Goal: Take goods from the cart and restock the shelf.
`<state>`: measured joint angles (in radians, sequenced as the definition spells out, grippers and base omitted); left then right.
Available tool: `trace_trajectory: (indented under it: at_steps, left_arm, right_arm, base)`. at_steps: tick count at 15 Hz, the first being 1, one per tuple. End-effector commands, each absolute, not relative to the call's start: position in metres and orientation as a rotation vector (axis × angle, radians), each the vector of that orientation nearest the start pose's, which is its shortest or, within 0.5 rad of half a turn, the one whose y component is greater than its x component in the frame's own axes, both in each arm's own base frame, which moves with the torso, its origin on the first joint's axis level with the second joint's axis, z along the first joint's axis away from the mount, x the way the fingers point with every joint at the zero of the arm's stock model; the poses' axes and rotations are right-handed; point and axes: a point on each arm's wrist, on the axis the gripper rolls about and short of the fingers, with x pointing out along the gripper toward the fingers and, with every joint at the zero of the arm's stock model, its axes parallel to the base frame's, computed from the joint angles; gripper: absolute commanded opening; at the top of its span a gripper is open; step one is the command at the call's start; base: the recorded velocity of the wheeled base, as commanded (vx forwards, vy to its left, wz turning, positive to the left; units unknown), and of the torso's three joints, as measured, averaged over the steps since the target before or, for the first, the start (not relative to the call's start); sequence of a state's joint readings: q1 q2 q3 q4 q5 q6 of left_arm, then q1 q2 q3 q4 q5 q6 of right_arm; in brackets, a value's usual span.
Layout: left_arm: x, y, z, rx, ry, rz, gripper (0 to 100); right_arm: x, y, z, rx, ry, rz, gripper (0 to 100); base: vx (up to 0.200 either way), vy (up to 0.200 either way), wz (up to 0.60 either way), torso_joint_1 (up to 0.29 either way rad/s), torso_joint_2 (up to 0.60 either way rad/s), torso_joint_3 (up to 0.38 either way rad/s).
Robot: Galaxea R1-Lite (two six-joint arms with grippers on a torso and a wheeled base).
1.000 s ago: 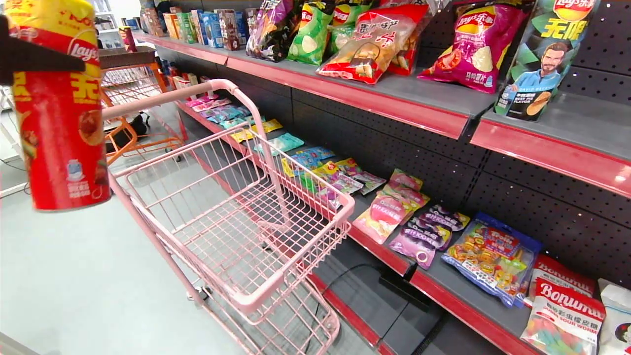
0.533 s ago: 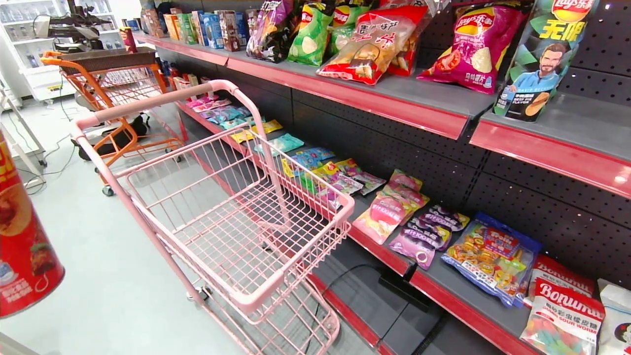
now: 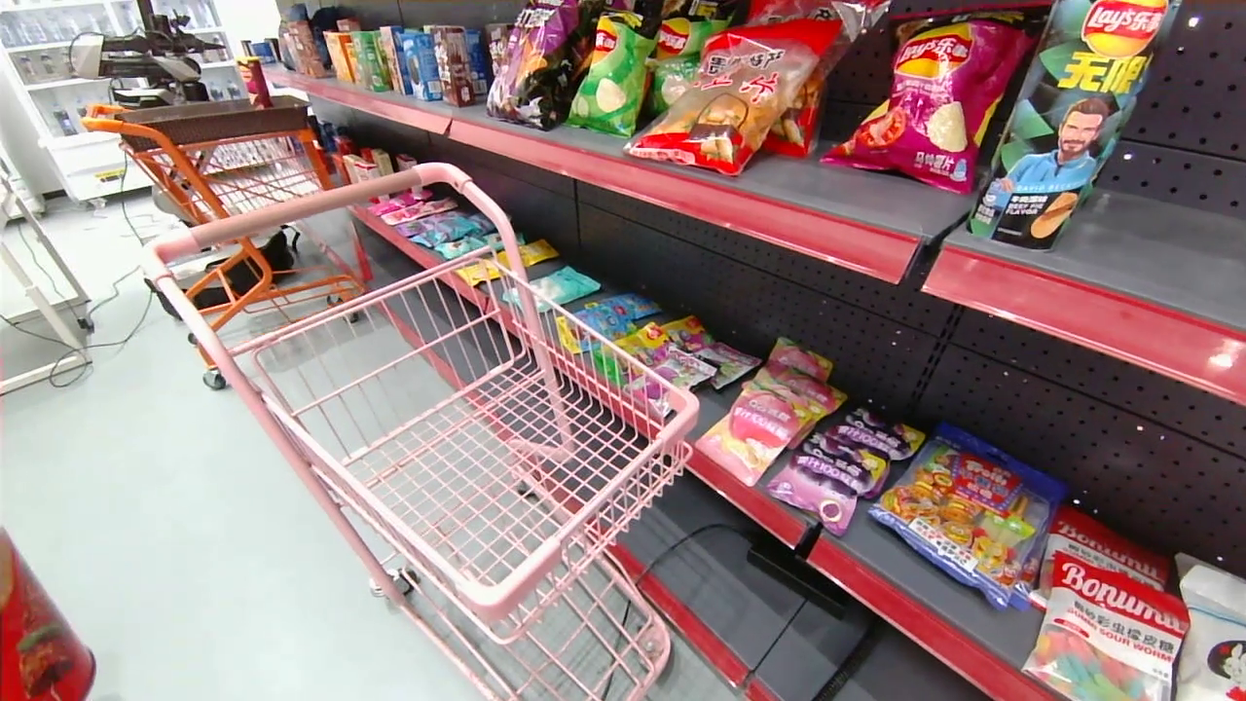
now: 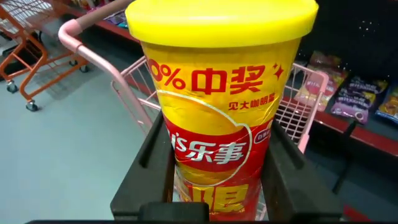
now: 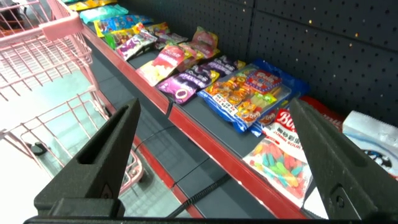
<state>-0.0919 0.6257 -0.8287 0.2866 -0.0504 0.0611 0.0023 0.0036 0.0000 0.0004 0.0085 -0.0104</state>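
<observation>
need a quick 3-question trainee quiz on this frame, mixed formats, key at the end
1. True or false: the right claw is shut on a candy bag.
2. The left claw grips: A) a green chip bag; B) a yellow-lidded can; C) a blue box.
3. What colour is the other cart standing beyond the pink cart?
Key: 1 false, it is open and holds nothing; 2 B; 3 orange.

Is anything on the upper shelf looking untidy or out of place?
Yes: the red snack bag lies slanted forward, reaching the front edge of the upper shelf, while the green bag beside it stands more upright. Nothing looks spilled or torn.
</observation>
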Motion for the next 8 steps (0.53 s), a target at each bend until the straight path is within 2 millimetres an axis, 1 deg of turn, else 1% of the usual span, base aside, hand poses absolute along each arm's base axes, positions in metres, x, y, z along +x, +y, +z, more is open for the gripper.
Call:
trace_trajectory:
  at_steps: [1, 4, 8]
  left_arm:
    - [0.0053, -0.0016, 0.2711, 0.063, 0.059, -0.145, 0]
    - [0.0034, -0.0015, 0.2675, 0.064, 0.061, -0.146, 0]
    - [0.0012, -0.0013, 0.2638, 0.07, 0.063, -0.146, 0]
  right_arm:
    - [-0.0226, 0.0001, 0.0755, -0.011, 0.003, 0.012, 100]
    - [-0.0226, 0.0002, 0.0755, -0.011, 0.003, 0.014, 100]
    - [-0.0226, 0.0002, 0.0755, -0.009, 0.003, 0.014, 100]
  base:
    - [0.0, 0.0, 0.0, 0.076, -0.36, -0.276]
    - [0.0, 0.0, 0.0, 0.126, -0.44, -0.326]
    - [0.0, 0.0, 0.0, 0.161, -0.5, -0.351]
